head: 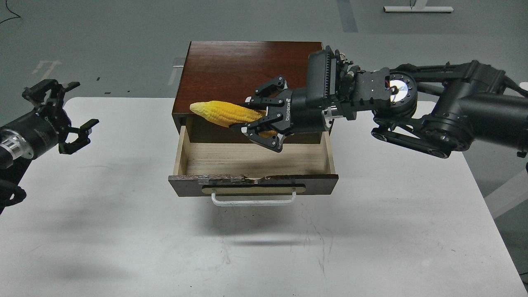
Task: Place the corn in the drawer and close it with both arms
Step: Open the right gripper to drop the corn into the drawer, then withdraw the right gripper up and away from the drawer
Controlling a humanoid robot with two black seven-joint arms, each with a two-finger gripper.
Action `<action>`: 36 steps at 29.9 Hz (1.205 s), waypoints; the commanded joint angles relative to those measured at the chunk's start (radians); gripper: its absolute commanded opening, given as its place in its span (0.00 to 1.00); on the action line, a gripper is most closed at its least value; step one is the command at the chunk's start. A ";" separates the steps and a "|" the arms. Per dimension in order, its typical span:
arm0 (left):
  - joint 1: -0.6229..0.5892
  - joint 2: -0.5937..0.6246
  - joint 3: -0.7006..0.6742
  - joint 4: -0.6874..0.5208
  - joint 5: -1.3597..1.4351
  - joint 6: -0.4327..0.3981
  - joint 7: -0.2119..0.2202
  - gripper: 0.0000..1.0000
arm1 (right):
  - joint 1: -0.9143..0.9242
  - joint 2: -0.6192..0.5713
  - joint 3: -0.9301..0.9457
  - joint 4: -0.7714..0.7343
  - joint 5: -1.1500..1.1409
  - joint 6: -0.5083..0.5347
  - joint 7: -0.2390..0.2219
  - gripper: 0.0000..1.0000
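The drawer (pixel 252 185) stands pulled open from the dark wood cabinet (pixel 222 70), its pale wood inside empty, its chipped dark front and white bar handle (pixel 253 201) facing me. My right gripper (pixel 256 114) is shut on the yellow corn (pixel 220 113) and holds it lying across, tip pointing left, in the air over the back of the open drawer. My left gripper (pixel 68 113) is open and empty, hovering over the table's left edge, well apart from the drawer.
The white table (pixel 123 231) carries the cabinet at its back middle. The right arm (pixel 453 111) reaches in from the right over the cabinet's right side. A grey floor lies beyond.
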 commanded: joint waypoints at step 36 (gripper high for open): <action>-0.013 0.001 0.000 -0.002 0.006 0.000 -0.041 0.98 | -0.582 -0.311 0.559 -0.370 1.970 0.659 -0.200 1.00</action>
